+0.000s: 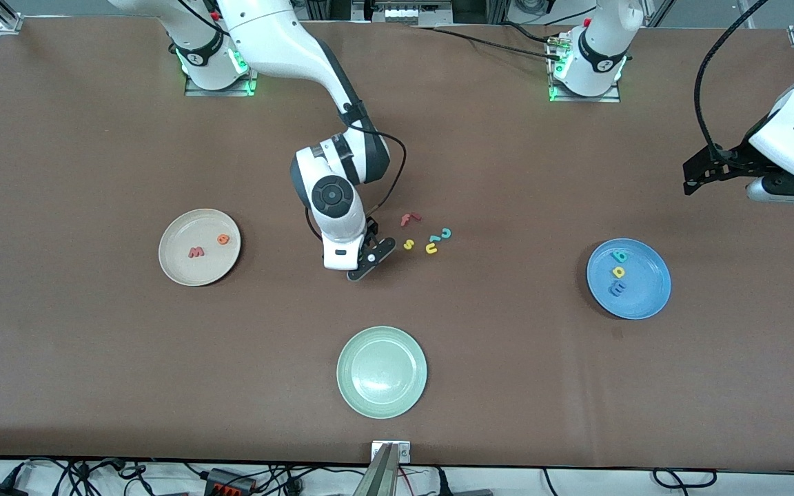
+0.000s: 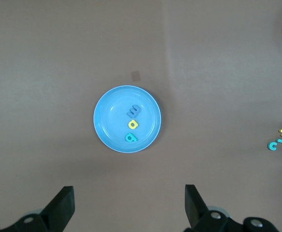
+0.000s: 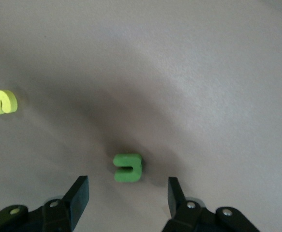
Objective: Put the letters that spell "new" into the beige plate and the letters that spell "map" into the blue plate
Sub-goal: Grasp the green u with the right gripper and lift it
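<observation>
The small green foam n (image 3: 128, 167) is seen only in the right wrist view, lying flat on the brown matte table (image 1: 94, 386) between the spread fingers of the right gripper (image 3: 128, 195), apparently untouched; in the front view it is hidden under the wrist. There the right gripper (image 1: 368, 256) is low over the table beside the loose yellow s (image 1: 409, 244).

The round cream-beige plate (image 1: 183, 272) holds the salmon-red w (image 1: 196, 253) and orange e (image 1: 222, 240). The glossy sky-blue plate (image 2: 104, 128) carries the periwinkle m (image 2: 134, 111), yellow a (image 2: 132, 124) and teal p (image 2: 130, 137). The left gripper (image 2: 128, 208) waits above it, fingers wide apart.
</observation>
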